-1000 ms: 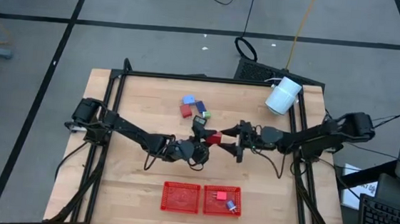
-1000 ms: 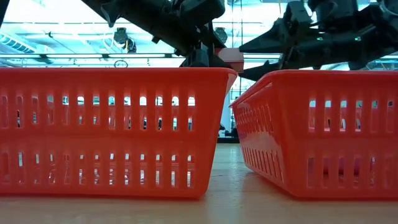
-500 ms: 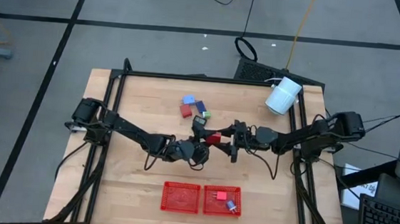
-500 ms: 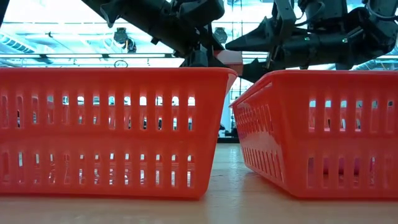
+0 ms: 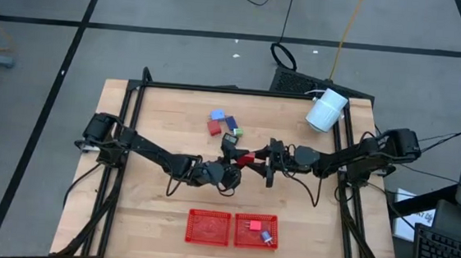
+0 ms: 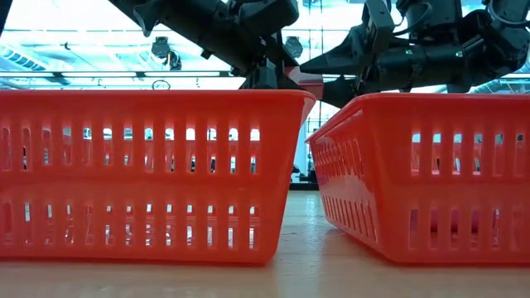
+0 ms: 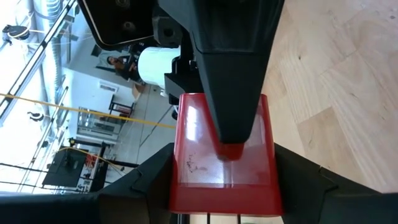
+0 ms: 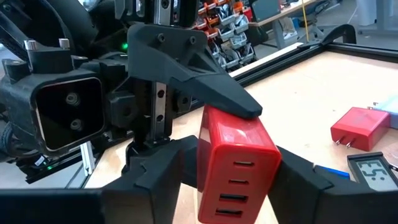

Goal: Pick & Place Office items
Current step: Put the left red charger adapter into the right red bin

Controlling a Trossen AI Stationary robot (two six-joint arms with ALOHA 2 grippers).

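1. High view: the left gripper (image 5: 238, 164) and right gripper (image 5: 262, 161) meet nose to nose above the middle of the desk (image 5: 145, 213), with a red charger block (image 5: 247, 158) between them. Other office items (image 5: 223, 123) lie in a cluster farther back on the desk, and two red mesh trays (image 5: 209, 227) stand at the front edge, the right one already carrying a red and a blue piece. A white cylinder (image 5: 327, 109) lies at the far right corner.

2. Low view: both arms hang above the trays; the red block is barely visible between them, well clear of the tray rims.

3. Left wrist view: the left jaws are clamped on the red charger block (image 7: 224, 158), one finger of the right gripper lying along its upper face.

4. Right wrist view: the right jaws flank the same block (image 8: 236, 165) on its sides; whether they press it yet cannot be told.

5. Judgement: this looks like a handover. It would go best if the right jaws seat squarely on the block's flat sides and grip firmly before the left jaws let go, with both arms kept steady so the block does not twist or drop.
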